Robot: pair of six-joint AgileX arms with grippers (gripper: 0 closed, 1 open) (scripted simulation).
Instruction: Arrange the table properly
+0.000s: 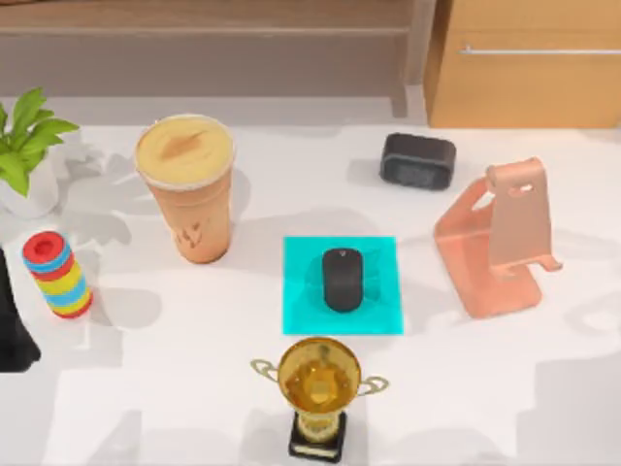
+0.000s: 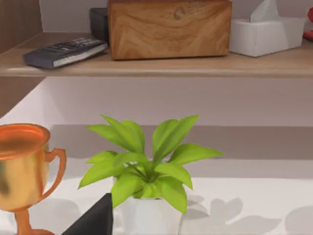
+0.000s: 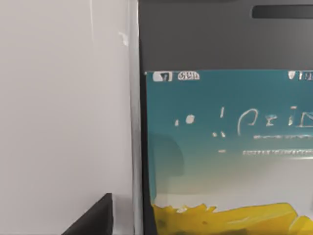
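The table (image 1: 505, 388) spreads right of the left end effector (image 1: 15, 330), whose grip state I cannot tell.

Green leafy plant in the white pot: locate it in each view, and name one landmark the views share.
Top view: the green leafy plant in the white pot stands at the white table's far left.
Left wrist view: it sits low in the centre, below a wooden shelf.
Right wrist view: a dark-framed teal-and-yellow screen instead.
Shared landmark: the gold trophy.

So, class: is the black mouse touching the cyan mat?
Touching. The top view shows the mouse lying on the mat, cyan around it.
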